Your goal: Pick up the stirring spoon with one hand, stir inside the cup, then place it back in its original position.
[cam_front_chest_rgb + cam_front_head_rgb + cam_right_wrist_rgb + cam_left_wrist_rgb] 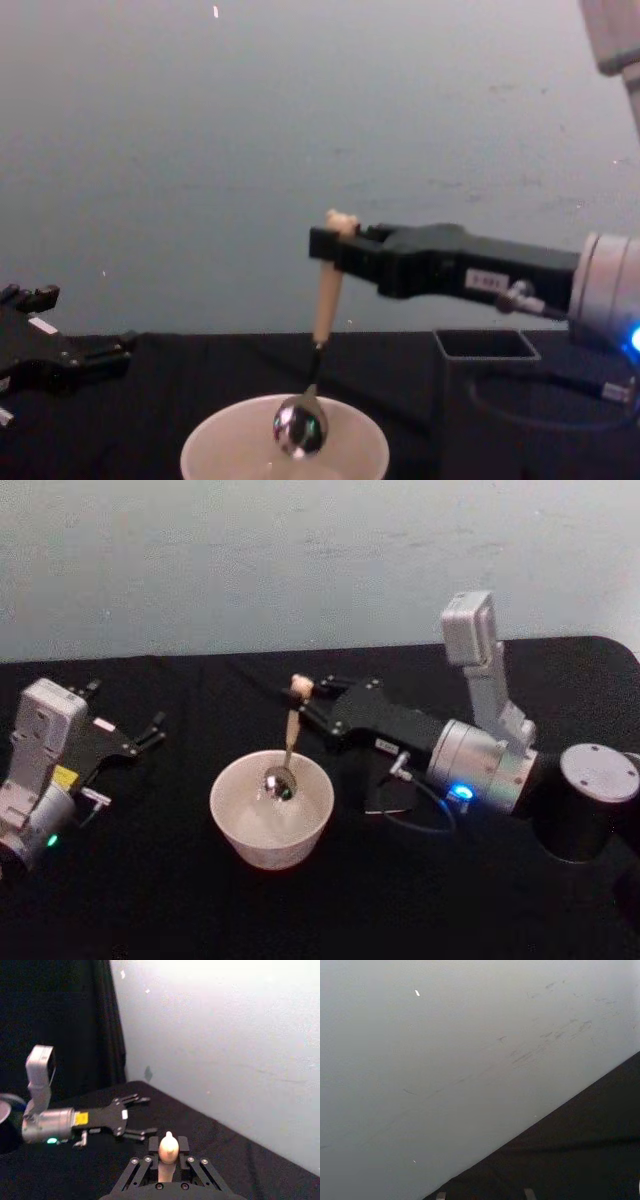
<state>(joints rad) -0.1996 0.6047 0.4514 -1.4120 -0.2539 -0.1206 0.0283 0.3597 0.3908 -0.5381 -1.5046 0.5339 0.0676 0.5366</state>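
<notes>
cup (352, 420): the chest view's bottom edge cuts off the lower wall and base.
holder (487, 356): in the chest view its dark walls blend into the black cloth and the base is cut off; in the head view the right arm covers nearly all of it.
stirring spoon (288, 742): the upper handle is hidden where the right gripper (298, 705) clamps it. The bear face is too small to make out. In the right wrist view the neck and bowl are hidden under the gripper.
spoon bowl against cup floor: touching or apart, cannot tell.
left gripper (85, 322): its body is cut off by the chest view's left edge.
</notes>
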